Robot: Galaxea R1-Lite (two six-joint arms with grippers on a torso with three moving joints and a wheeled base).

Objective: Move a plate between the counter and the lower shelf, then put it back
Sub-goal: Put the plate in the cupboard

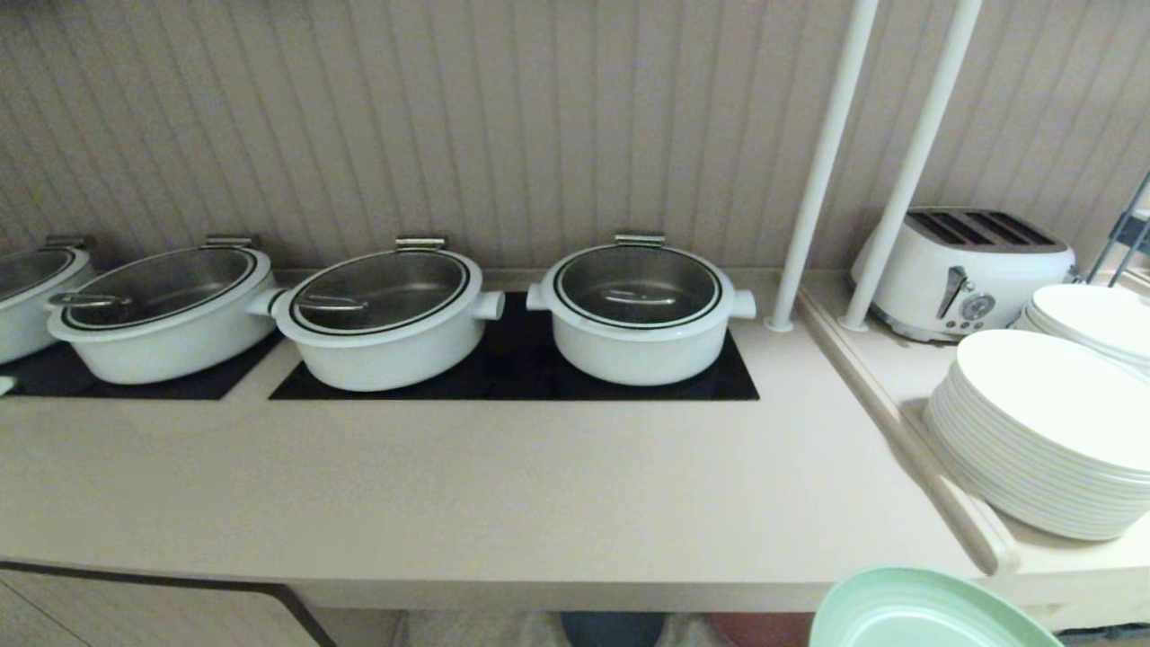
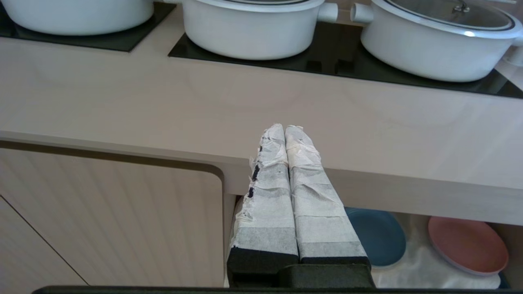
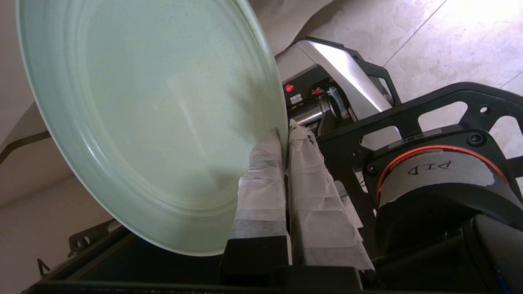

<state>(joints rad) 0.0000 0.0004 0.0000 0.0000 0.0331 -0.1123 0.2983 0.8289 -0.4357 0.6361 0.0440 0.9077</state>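
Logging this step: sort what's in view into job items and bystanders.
Job: mint-green plate pinched at its rim by the right gripper; counter; lower shelf.
Bystanders: white pots, toaster, stacked white plates, blue plate, pink plate, left gripper.

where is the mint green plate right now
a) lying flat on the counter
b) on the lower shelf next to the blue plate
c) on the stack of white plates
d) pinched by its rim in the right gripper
d: in the right wrist view the right gripper has its taped fingers closed on the rim of the green plate, which hangs tilted in the air, off the counter.
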